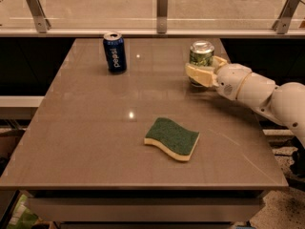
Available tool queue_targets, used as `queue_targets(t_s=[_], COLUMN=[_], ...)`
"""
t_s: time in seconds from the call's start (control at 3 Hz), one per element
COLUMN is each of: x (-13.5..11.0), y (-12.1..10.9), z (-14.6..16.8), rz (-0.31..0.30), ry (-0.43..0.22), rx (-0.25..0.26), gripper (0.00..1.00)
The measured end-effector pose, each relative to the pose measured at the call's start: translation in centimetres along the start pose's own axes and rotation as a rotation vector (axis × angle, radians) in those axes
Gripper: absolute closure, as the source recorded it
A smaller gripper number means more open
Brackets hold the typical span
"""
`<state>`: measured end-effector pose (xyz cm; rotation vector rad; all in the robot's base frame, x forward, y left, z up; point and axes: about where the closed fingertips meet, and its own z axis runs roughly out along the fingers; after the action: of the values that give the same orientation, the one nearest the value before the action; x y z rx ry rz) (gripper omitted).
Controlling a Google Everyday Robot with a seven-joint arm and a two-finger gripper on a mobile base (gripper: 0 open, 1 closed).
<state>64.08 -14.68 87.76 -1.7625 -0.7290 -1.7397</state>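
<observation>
A green can (201,54) stands upright toward the back right of the brown table (81,132). My gripper (206,69) comes in from the right on a white arm and is shut on the can's lower half, one cream finger (196,74) across its front. The can's base looks level with the table top. A blue soda can (115,52) stands upright at the back left, well apart from the gripper. A green-and-yellow sponge (172,138) lies flat near the middle front.
A glass barrier with metal posts (162,11) runs behind the table's far edge. The table's right edge lies under my forearm (267,92). Dark gaps flank the table on both sides.
</observation>
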Motion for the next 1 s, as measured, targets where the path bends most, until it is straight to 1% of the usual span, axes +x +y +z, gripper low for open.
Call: queue_targets(t_s=[0.33, 0.67, 1.0], x=[-0.53, -1.08, -1.46], y=[-0.41, -0.62, -0.60], z=[-0.04, 0.04, 0.44], rz=[0.036, 0.095, 0.140], ry=[-0.004, 0.000, 0.010], rx=[0.013, 0.024, 0.033], gripper=[1.00, 1.00, 1.00])
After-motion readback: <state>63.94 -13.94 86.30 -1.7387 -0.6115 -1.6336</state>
